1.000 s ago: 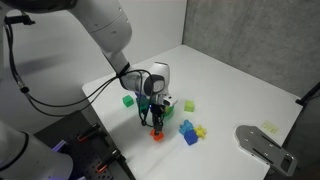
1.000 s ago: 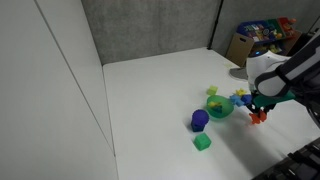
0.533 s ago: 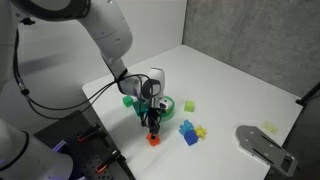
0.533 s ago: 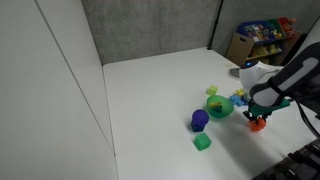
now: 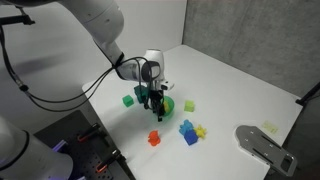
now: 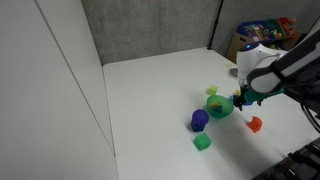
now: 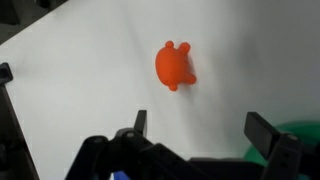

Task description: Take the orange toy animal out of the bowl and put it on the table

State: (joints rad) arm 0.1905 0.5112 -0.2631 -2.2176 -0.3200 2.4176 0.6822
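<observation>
On table [image 7: 70, 70] — sm. orange toy animal [image 7: 175, 65]

dark blue-purple cup [image 6: 199, 120], upright, with a green cube [image 6: 202, 143] just beside it, nearer the camera. apart from these, blue toy [image 5: 187, 133] lying against or just beside a yellow toy [image 5: 200, 131], too close to tell whether touching. pale green block [image 5: 188, 105] near that pair, farther back, apart from both. over by the edge, flat grey device [image 5: 262, 146] with a small yellowish piece [image 5: 272, 128] lying beside it. in the far corner, cardboard box [image 6: 242, 47] stuffed with colourful packets, near a grey wall [image 6: 150, 25].
</observation>
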